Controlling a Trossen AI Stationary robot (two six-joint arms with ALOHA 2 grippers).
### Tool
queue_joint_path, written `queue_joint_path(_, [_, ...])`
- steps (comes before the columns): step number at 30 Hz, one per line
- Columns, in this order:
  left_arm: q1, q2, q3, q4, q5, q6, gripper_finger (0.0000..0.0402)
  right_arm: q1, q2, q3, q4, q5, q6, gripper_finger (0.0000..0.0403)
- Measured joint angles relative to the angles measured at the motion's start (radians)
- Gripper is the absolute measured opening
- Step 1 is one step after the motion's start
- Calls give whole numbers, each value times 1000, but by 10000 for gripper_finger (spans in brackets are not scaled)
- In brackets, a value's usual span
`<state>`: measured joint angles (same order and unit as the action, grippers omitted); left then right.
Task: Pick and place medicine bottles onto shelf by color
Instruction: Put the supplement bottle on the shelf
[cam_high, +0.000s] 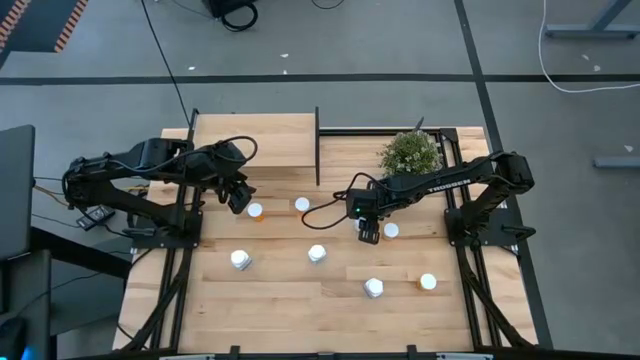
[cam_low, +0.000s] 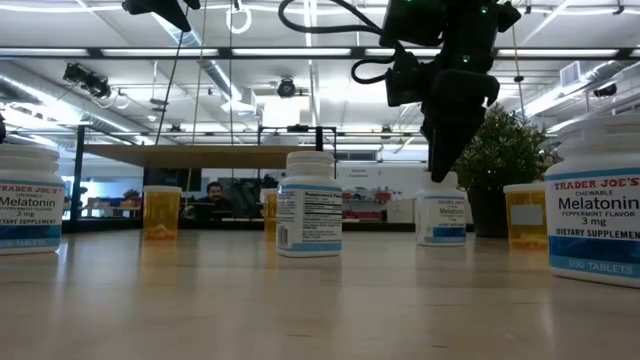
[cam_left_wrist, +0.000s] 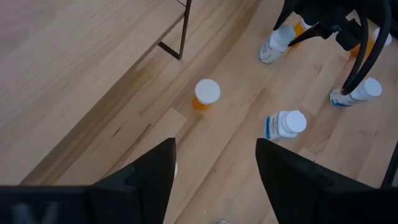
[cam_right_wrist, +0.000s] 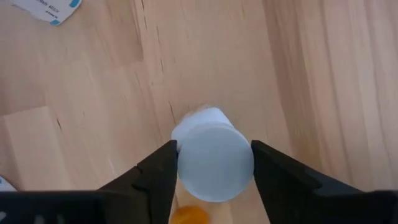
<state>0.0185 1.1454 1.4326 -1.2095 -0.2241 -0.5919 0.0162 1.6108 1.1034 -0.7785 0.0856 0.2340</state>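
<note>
The right gripper (cam_right_wrist: 214, 163) is straddling a white bottle (cam_right_wrist: 214, 162), jaws open. The left gripper (cam_high: 238, 196) is hovering open at the shelf's (cam_high: 255, 140) six o'clock edge.

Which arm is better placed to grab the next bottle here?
The right. Its gripper is open, fingers on either side of a white bottle, apparently ready to close. The left gripper is open too, but nothing lies between its fingers; its nearest orange bottle stands farther off.
</note>
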Motion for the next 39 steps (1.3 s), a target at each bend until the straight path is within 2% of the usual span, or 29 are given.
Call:
queue_joint_path(6, [0,0,0,0,0,0,228,0,0,0,4,0,-16,273])
queue_joint_path(11, [0,0,0,0,0,0,228,0,0,0,7,0,-34,298])
queue_joint_path(26, [0,0,0,0,0,0,229,0,0,-20,9,-46,-289,288])
queue_joint_path(35, [0,0,0,0,0,-6,229,-1,0,-31,18,-37,-289,286])
queue_joint_path(39, [0,0,0,0,0,-7,229,-1,0,-31,21,-35,-281,269])
